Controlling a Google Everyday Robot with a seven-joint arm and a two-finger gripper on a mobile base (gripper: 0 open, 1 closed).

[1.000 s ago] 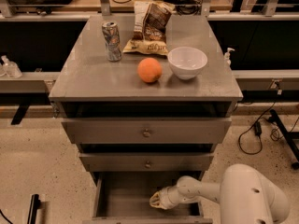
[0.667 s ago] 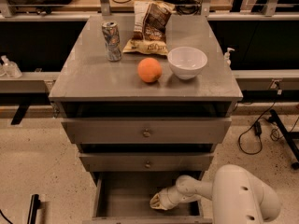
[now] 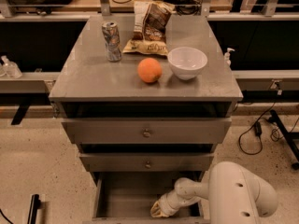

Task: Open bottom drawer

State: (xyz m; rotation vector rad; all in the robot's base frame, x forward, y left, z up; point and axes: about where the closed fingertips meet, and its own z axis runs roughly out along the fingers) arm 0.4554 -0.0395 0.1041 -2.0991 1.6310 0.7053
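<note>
The grey metal cabinet (image 3: 145, 90) has three drawers. The bottom drawer (image 3: 122, 196) stands pulled out toward me, showing its plain grey inside; its front and knob are cut off by the lower frame edge. My gripper (image 3: 159, 211) reaches down from the white arm (image 3: 233, 197) at the lower right and sits inside the drawer, close to its front wall. The top drawer front (image 3: 146, 131) and the middle drawer front (image 3: 147, 162) are both slightly out, each with a small round knob.
On the cabinet top stand a can (image 3: 112, 41), a snack bag (image 3: 149, 28), an orange (image 3: 149, 70) and a white bowl (image 3: 187, 62). Cables (image 3: 254, 130) lie on the floor at the right. A black bar (image 3: 33, 209) lies on the floor at the lower left.
My arm's white housing has shifted slightly left. The gripper has also shifted a little, and the drawer stays where it was.
</note>
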